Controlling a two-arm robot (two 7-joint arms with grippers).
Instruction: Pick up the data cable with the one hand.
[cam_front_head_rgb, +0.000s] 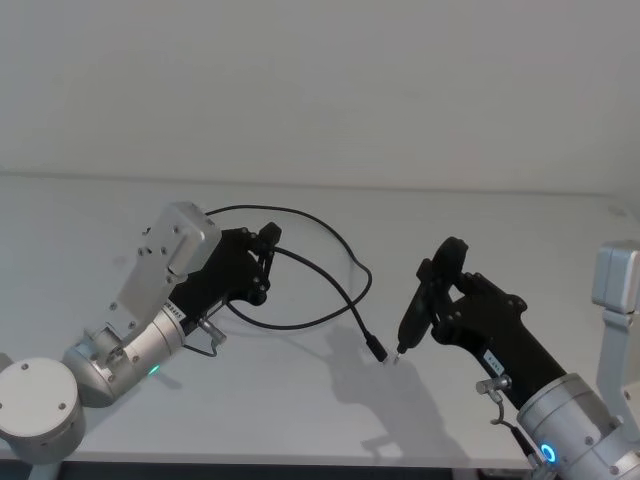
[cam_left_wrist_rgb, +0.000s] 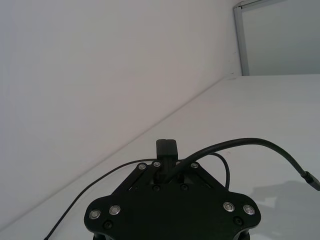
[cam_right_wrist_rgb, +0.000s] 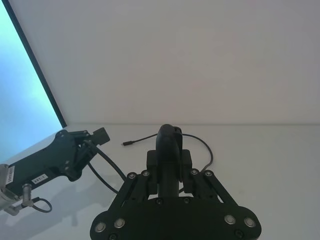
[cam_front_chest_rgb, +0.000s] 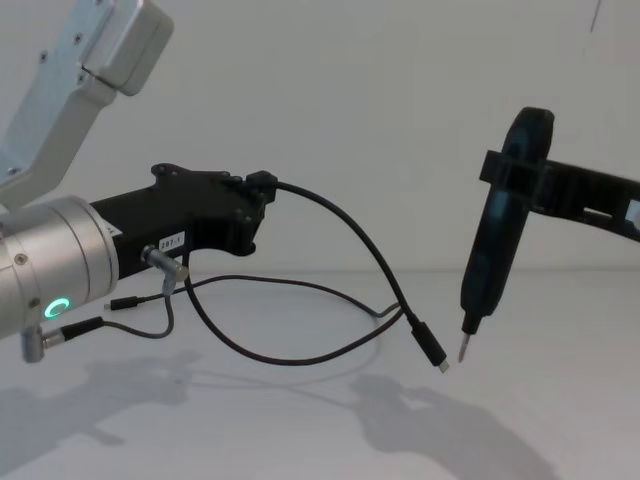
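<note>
White tabletop (cam_front_head_rgb: 300, 420) and a plain pale wall make up the setting. On and above this surface the data cable (cam_front_chest_rgb: 345, 235) is seen as a long thin black cord: one end is pinched in the left gripper (cam_front_chest_rgb: 262, 188), from where it arcs out and downward, its small black plug (cam_front_chest_rgb: 432, 348) with a tiny metal tip hanging just above the table, while the rest is looped on the surface behind. The left gripper, black with a small white label and joined to a silver cylinder with a green ring light, is held raised and roughly level, its fingers closed narrowly on the cord. At the right, the right gripper (cam_front_chest_rgb: 503, 175) is clamped around a slim black tool (cam_front_chest_rgb: 495, 250) whose pointed metal tip is held just beside the hanging plug.
</note>
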